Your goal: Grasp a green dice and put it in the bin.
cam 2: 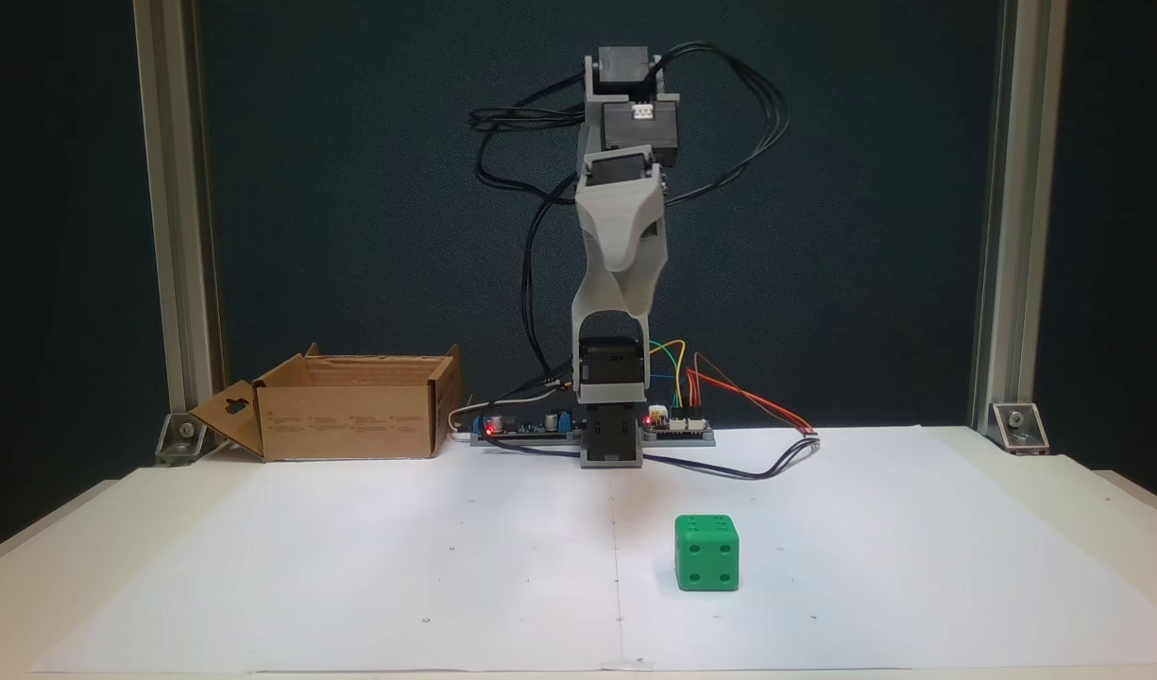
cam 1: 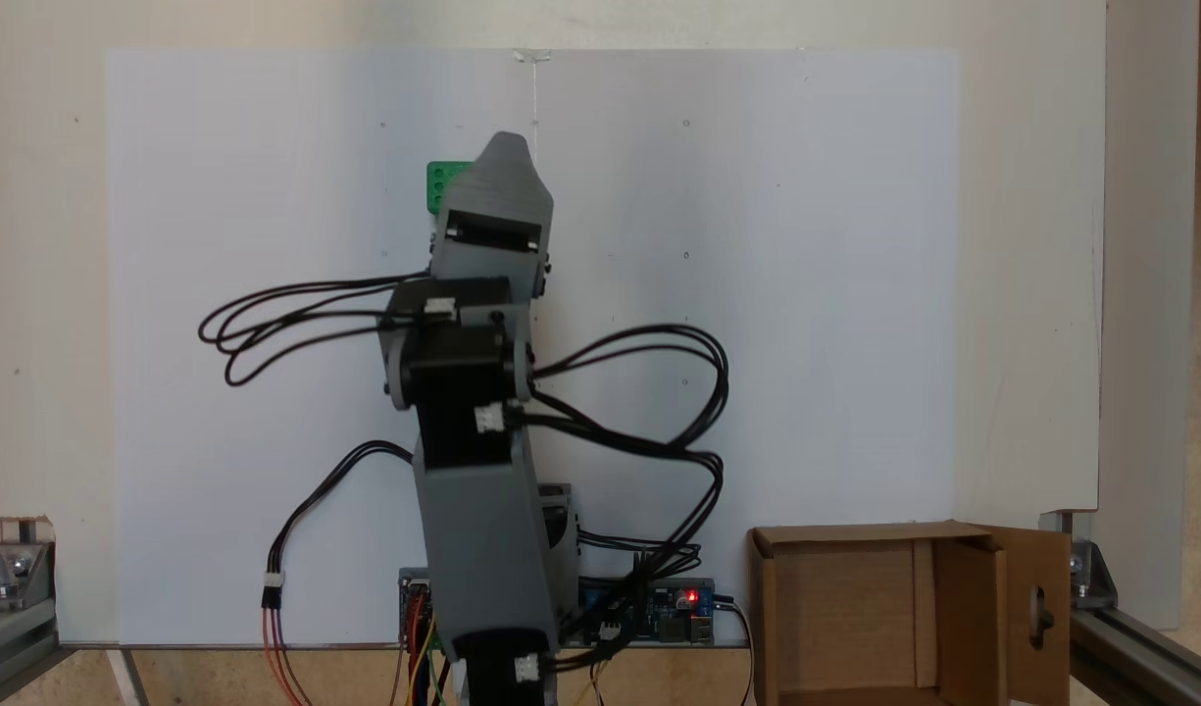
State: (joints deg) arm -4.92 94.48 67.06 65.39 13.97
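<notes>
In the fixed view facing the arm's front, the brown corrugated cardboard bin [cam 2: 351, 408] sits at the far left of the worktop [cam 2: 257, 567], open at the top, with a flap folded out to its left that carries a keyhole-shaped cutout. To the right of it a strip of electronics boards [cam 2: 526, 427] with small red lights lies along the back edge of the white paper sheet [cam 2: 446, 529]. In the middle stands the grey plastic arm [cam 2: 611, 378], folded upright with loops of black cable [cam 2: 729, 104] hanging around its upper joints; its grey pincer [cam 2: 620, 302] points down and hangs well above the paper, with nothing between the tips, though whether the jaws are parted or closed cannot be told from this angle. Right of the arm's base, coloured wires [cam 2: 729, 392] run off the boards. Further forward and slightly right of the arm, the small bright green plastic dice [cam 2: 706, 552] with rounded edges and recessed pips rests on the paper, well apart from the pincer and far from the bin

In the fixed view looking down from above, the dice [cam 1: 443, 186] peeks out at the left of the pincer's grey body, and the bin [cam 1: 855, 608] lies at the lower right
</notes>
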